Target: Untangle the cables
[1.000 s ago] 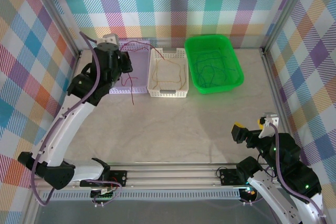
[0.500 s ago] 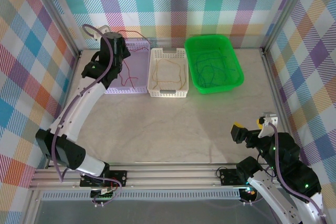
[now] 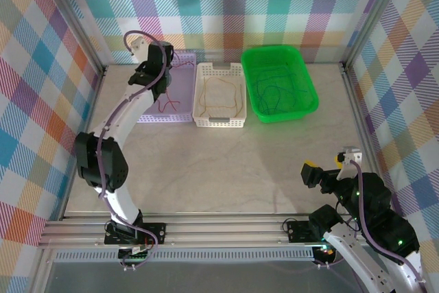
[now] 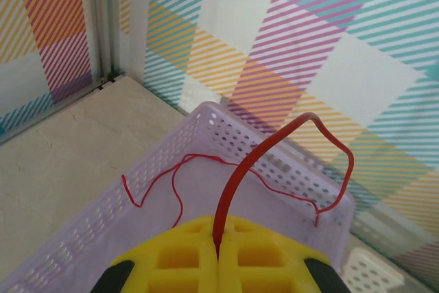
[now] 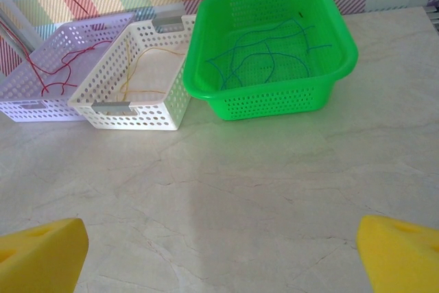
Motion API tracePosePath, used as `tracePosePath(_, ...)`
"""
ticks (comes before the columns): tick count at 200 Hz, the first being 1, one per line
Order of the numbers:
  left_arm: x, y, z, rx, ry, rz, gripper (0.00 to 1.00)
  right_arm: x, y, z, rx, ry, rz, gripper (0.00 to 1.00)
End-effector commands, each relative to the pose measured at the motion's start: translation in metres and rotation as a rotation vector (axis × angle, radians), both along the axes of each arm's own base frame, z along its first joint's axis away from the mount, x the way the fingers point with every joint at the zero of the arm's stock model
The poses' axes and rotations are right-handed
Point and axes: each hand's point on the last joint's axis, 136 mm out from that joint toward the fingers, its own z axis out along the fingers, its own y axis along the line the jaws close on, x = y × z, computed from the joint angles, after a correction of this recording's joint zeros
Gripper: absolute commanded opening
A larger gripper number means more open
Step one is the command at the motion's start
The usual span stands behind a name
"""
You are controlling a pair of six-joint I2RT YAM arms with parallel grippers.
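My left gripper [image 3: 160, 62] hangs over the back of the purple basket [image 3: 182, 91]. Its yellow fingers [image 4: 171, 255] are shut on a red cable [image 4: 236, 176] that arches up from the gripper [image 4: 219, 246] and drops into the purple basket [image 4: 226, 118]. More thin red cable [image 3: 167, 104] curls on that basket's floor. Yellow cable [image 5: 137, 73] lies in the white basket [image 5: 137, 116], and blue and green cables [image 5: 267, 56] lie in the green basket [image 5: 274, 101]. My right gripper [image 3: 326, 168] stays high at the near right, open, with bare table between its fingertips [image 5: 41, 252].
The three baskets stand side by side against the back wall: purple, white [image 3: 219, 121], green [image 3: 305, 110]. Checked walls and aluminium frame posts [image 3: 82, 39] close the sides and back. A rail [image 3: 226, 228] runs along the near edge.
My left arm has swung back and to the right, from the purple basket's back left to over its back. The red cable that trailed onto the table in front now lies inside the basket.
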Motion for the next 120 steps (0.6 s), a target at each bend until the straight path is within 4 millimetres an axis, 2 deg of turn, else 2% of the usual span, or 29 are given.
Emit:
tracePosePath(1, 0.010, 0.016, 0.008, -0.007, -0.069, 0.104, 0.00, 0.003, 0.003, 0.001, 0.006, -0.003, 0.006, 1.00)
tracePosePath(42, 0.026, 0.021, -0.027, 0.012, -0.024, 0.167, 0.00, 0.003, 0.003, 0.001, 0.008, -0.004, 0.005, 1.00)
tracePosePath(78, 0.034, 0.019, -0.072, -0.008, 0.036, 0.186, 0.00, 0.003, 0.003, 0.001, 0.008, -0.004, 0.005, 1.00)
tracePosePath(120, 0.029, 0.020, -0.130, 0.004, 0.154, 0.205, 0.00, 0.003, 0.004, 0.001, 0.007, -0.003, 0.010, 1.00)
